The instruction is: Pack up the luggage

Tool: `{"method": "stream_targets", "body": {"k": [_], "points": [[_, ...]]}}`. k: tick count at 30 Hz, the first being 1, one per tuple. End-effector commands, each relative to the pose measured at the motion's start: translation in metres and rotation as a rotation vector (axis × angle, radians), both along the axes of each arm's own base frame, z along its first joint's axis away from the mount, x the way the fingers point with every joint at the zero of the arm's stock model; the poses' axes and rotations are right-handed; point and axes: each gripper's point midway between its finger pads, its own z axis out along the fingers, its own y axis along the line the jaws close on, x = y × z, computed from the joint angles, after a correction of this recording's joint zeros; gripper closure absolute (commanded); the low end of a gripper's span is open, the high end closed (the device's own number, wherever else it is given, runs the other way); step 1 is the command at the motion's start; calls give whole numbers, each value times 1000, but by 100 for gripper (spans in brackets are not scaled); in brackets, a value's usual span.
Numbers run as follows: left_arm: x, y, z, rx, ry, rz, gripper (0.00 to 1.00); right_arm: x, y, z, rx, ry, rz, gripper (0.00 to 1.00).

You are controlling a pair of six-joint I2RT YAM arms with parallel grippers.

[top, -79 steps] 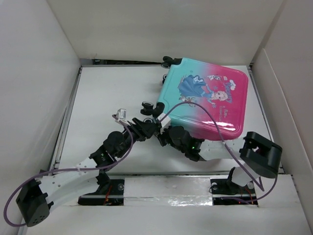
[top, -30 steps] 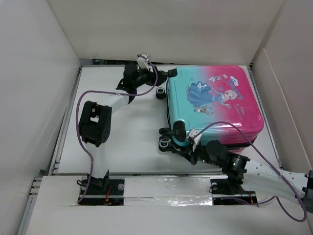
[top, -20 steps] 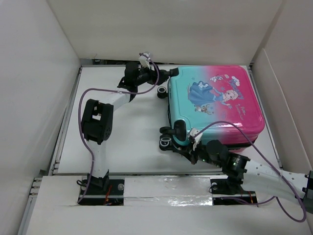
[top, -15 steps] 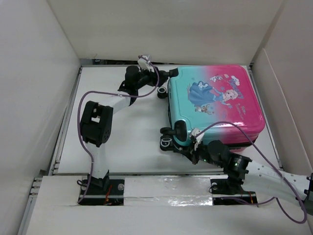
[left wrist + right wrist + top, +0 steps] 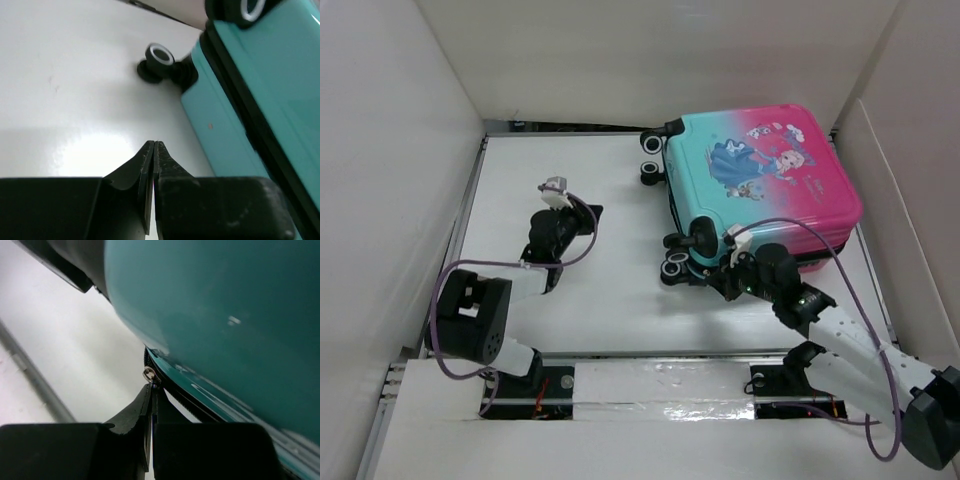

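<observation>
Pinching the luggage [image 5: 760, 170] zipper pull [image 5: 149, 374], right hand [image 5: 152, 387] sits beside a wheel [image 5: 674, 270].

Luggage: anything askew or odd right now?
The luggage lies closed but skewed, out of square with the table and crowded into the far right corner. Nothing looks spilled or damaged. The right gripper is shut on the zipper pull; the left gripper is shut on nothing, apart from it.

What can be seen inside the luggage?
Nothing. The luggage is closed, so the inside is hidden. Outside, the shell, wheels and black zipper seam show, and the right claw is shut on the zipper pull.
</observation>
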Motion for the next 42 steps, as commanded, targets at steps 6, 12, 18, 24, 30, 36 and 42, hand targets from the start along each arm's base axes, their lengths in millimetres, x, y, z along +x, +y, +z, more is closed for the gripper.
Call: {"method": "stream_targets", "body": {"k": [6,12,18,24,30,36,42], "points": [[-75,-74,75,-139,-209,-402,100,38,-20,94,148,-273,-103,100],[-93,-103,100,-139,-275,-504,19,22,-77,59,151,-181,-394,100],[-4,-115,114,78,-310,-378,1,12,-93,54,165,-173,-462,100],[74,-118,117,237,-323,-358,1,9,-85,55,165,-169,-403,100],[112,-117,102,418,-293,-443,1,7,-77,54,164,-178,-341,100],[126,-127,72,545,-230,-570,1,7,-71,53,159,-177,-308,100],[133,-144,67,557,-223,-660,1,8,-68,51,154,-172,-290,100]]}}
